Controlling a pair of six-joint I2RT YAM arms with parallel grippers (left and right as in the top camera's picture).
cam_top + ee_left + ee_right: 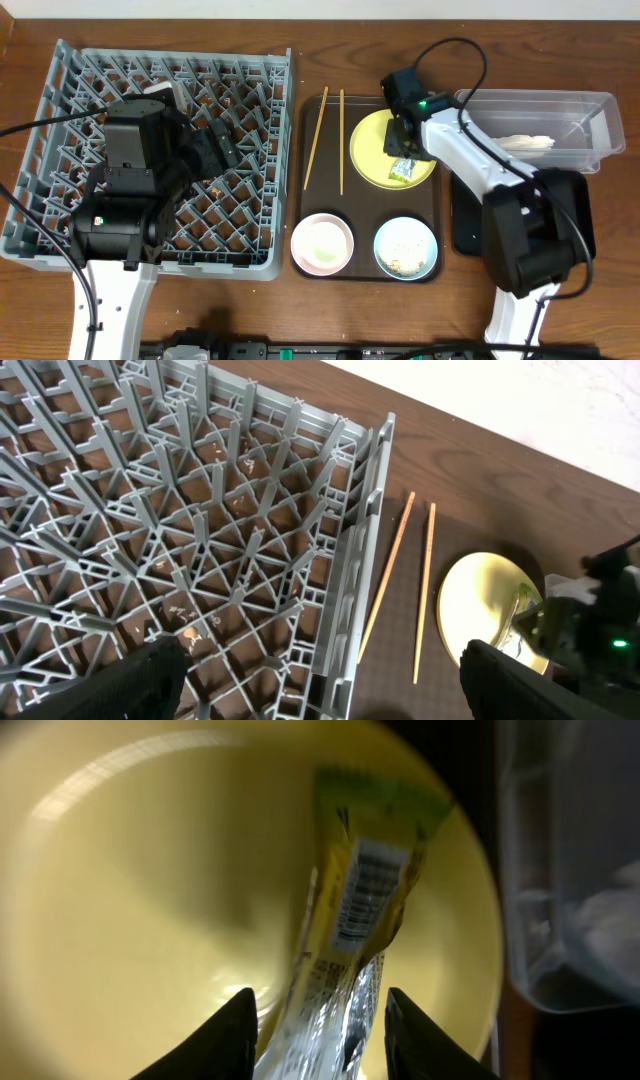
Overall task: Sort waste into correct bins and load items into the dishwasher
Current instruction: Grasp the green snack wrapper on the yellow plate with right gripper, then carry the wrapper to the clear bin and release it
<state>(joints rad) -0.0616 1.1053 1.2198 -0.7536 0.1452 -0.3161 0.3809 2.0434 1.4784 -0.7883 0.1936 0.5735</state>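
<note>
The brown tray (pixel 297 180) carries most of the things. On it are the plate (pixel 372 150) at the back right, two chopsticks (pixel 316 138) lying lengthwise at the back left, a pink bowl (pixel 322 243) at the front left and a blue bowl (pixel 405 247) at the front right. The blue bowl holds beige rice-like scraps (pixel 406 262), while the pink bowl shows only its pale inside. The wrapper (pixel 365 910) lies on the plate, toward its right edge. The right gripper (pixel 322 1038) is down over the wrapper, its two fingers (pixel 225 1040) close in on either side of the silvery end. They are still closing, not yet clamped on it. The wrapper is green at the top and yellow below, with a barcode and lines of small print too blurred to read. Right of the plate stands the clear tub (pixel 598 108), which holds the white napkin (pixel 525 143). In front of the tub lies the black tray (pixel 465 225), largely covered by the right arm, so its contents cannot be made out. The grey rack (pixel 60 100) fills the left side of the table, just beside the brown tray. The left gripper (pixel 335 690) hangs over the right part of the rack, its jaws wide apart and holding nothing.
</note>
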